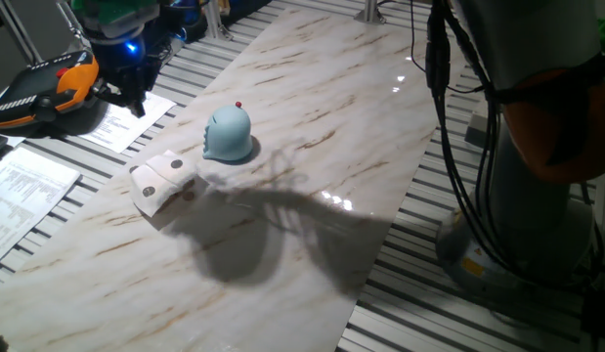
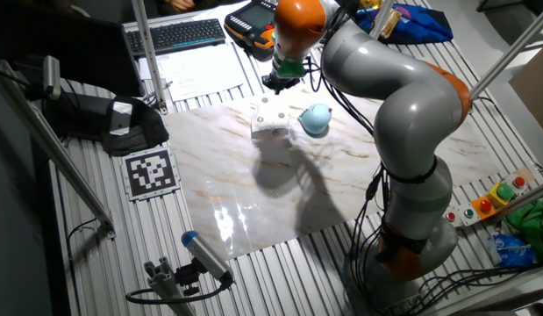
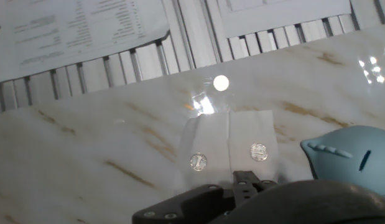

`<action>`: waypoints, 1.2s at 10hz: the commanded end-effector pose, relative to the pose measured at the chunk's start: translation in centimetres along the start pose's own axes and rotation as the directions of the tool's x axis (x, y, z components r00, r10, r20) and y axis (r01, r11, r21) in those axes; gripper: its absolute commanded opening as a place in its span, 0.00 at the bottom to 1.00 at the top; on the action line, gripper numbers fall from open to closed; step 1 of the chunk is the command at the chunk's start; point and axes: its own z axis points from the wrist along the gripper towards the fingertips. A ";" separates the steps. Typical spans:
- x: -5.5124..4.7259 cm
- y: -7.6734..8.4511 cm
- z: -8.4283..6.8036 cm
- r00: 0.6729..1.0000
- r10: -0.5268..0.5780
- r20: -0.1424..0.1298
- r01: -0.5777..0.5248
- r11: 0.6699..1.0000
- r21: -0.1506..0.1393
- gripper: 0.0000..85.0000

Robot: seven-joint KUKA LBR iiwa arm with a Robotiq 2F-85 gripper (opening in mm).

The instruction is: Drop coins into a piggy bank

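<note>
Gripper body fills hand view bottom, jaws state unclear; several coins on block; piggy bank cropped right

Printed sheets: lines of small print, too small to read in the one fixed view.
Papers beyond the table edge: rows of print, blurred past reading in the hand view.
Sheet by the keyboard: faint print, not readable.
Square marker: a black-and-white block pattern on a white card; a code sign, no letters.
Coins: each of the two in the hand view shows a raised mark on its face; the left one looks like a "1", the right one cannot be made out.
Piggy bank: no lettering legible.
Orange and black handset: no brand name legible.
</note>
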 end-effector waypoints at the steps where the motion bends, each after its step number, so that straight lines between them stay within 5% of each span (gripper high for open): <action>1: 0.1 0.2 0.0 0.977 -0.214 -0.007 0.214 0.976 -0.030 0.00; 6: 0.4 0.6 -0.3 0.962 -0.270 -0.032 0.270 0.963 -0.003 0.00; 12: 0.6 -0.2 -1.1 0.962 -0.271 -0.020 0.271 0.963 0.012 0.00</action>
